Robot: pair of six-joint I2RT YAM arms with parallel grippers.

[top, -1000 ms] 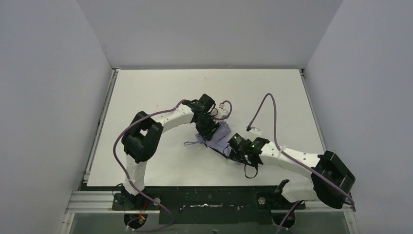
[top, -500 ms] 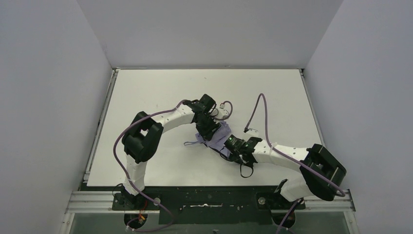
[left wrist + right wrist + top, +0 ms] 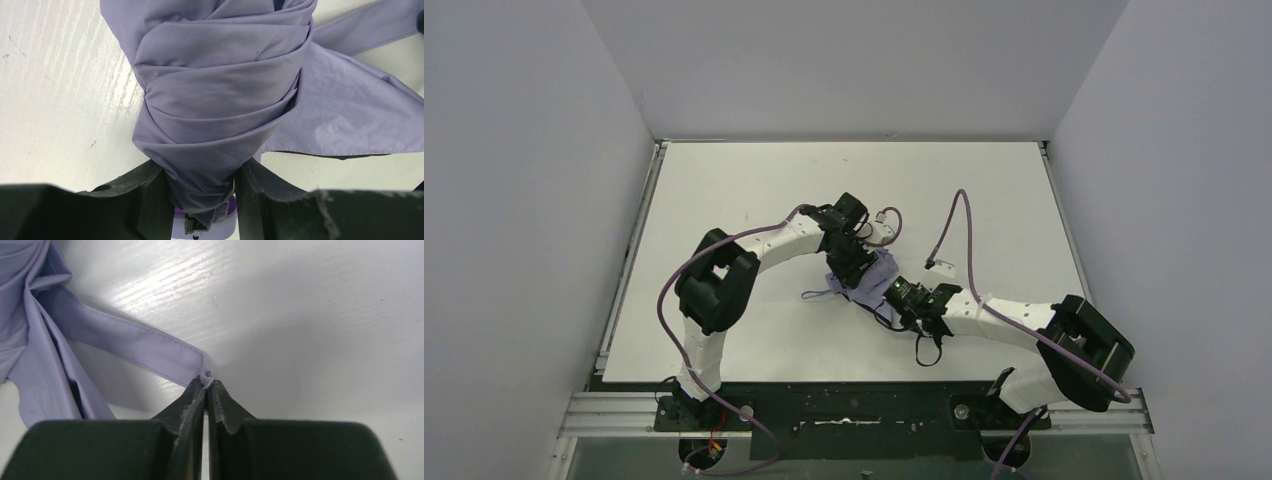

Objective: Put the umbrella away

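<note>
1. The umbrella (image 3: 871, 275) lies on the white tabletop (image 3: 754, 180), near its middle, between the wrists of the two arms; it is folded, its pale lavender fabric bunched and crumpled.
2. The left arm (image 3: 769, 243) curves in from the left; the left jaws are clamped on the umbrella; in the left wrist view the two black fingers (image 3: 145, 200) press on either side of the narrow end of the fabric bundle (image 3: 220, 100), which is wound in overlapping twisted folds and widens away from the camera.
3. A loose flap (image 3: 340, 115) of lavender fabric spreads flat on the tabletop to the right of the bundle in that view; a thin dark edge (image 3: 320, 156) shows along the flap's near side.
4. The right arm (image 3: 1004, 322) reaches in from the right, low over the tabletop; the right jaws are pressed together, pinching the tip of the strap (image 3: 140, 347); the fingertips (image 3: 195, 392) meet on its folded end.
5. From that pinch the strap runs up and left across the tabletop to the gathered fabric at the left edge of the right wrist view; it lies flat, a stitched seam along each edge.
</note>
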